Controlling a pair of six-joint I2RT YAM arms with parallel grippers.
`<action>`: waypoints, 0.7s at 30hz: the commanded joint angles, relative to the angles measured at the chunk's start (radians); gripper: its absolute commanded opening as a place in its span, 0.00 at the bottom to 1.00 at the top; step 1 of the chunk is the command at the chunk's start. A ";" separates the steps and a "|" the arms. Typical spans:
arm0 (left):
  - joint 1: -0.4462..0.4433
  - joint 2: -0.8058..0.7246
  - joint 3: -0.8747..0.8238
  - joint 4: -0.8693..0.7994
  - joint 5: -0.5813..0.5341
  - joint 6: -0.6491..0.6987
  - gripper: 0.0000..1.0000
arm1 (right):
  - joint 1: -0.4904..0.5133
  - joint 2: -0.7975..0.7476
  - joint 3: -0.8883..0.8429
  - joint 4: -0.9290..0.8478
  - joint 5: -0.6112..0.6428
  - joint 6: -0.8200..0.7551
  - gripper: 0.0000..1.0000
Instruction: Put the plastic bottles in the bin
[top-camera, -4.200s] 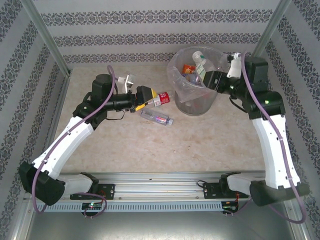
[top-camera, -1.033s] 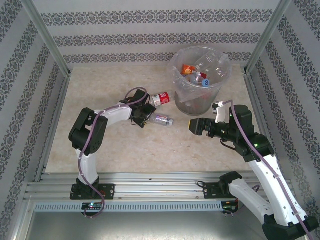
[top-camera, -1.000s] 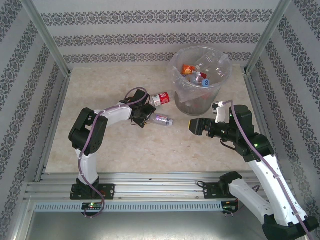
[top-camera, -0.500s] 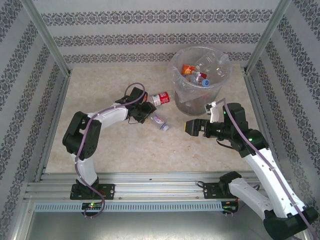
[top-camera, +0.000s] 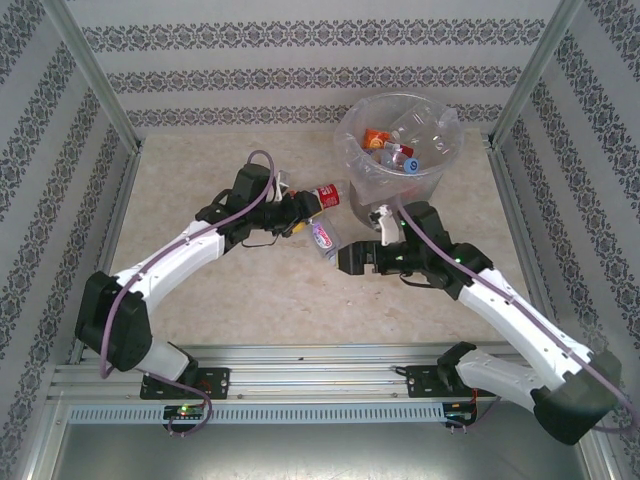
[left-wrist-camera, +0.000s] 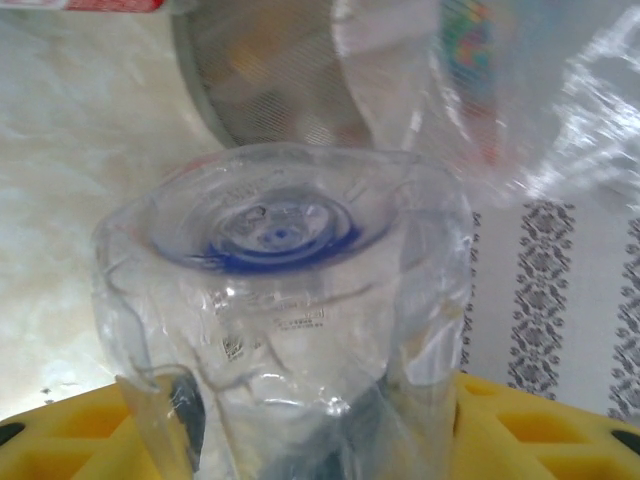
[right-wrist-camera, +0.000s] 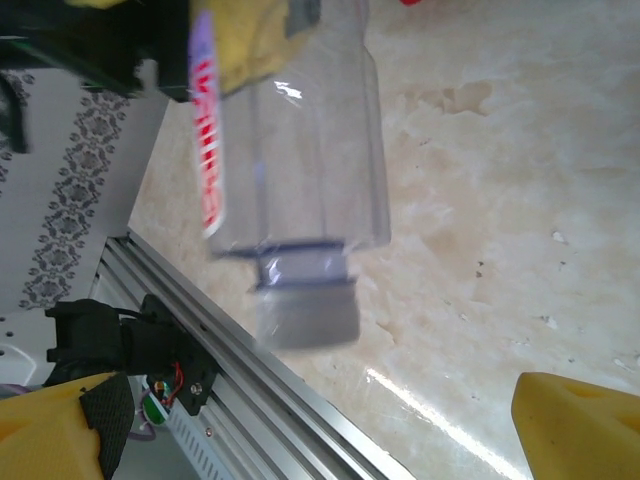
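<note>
Left gripper (top-camera: 303, 220): clenched on a clear bottle (top-camera: 322, 238). In the left wrist view the bottle's base faces the camera, with a yellow finger (left-wrist-camera: 60, 440) on each side of it.
Clear bottle: just left of centre in the top view, slanting down-right from the left gripper. In the right wrist view it shows a label with red lettering and a pale cap at its lower end.
Right gripper (top-camera: 345, 260): released, jaws wide apart, just below and right of the clear bottle and not touching it.
Red-labelled bottle (top-camera: 326, 195): lies on the table (top-camera: 250, 290), just above the held bottle, close beside the bin's left side.
Bin (top-camera: 400, 210): upper right of the top view, grey, lined with a clear bag.
Bottles in the bin (top-camera: 395, 150): several, with red and orange labels.
</note>
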 joint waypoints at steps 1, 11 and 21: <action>-0.037 -0.050 -0.026 0.020 0.041 -0.002 0.60 | 0.042 0.046 0.064 0.074 0.060 0.022 0.97; -0.083 -0.086 -0.023 -0.027 0.036 0.011 0.61 | 0.115 0.136 0.137 0.095 0.125 0.040 0.83; -0.085 -0.102 -0.017 -0.004 0.043 0.006 0.72 | 0.118 0.121 0.135 0.077 0.147 0.042 0.55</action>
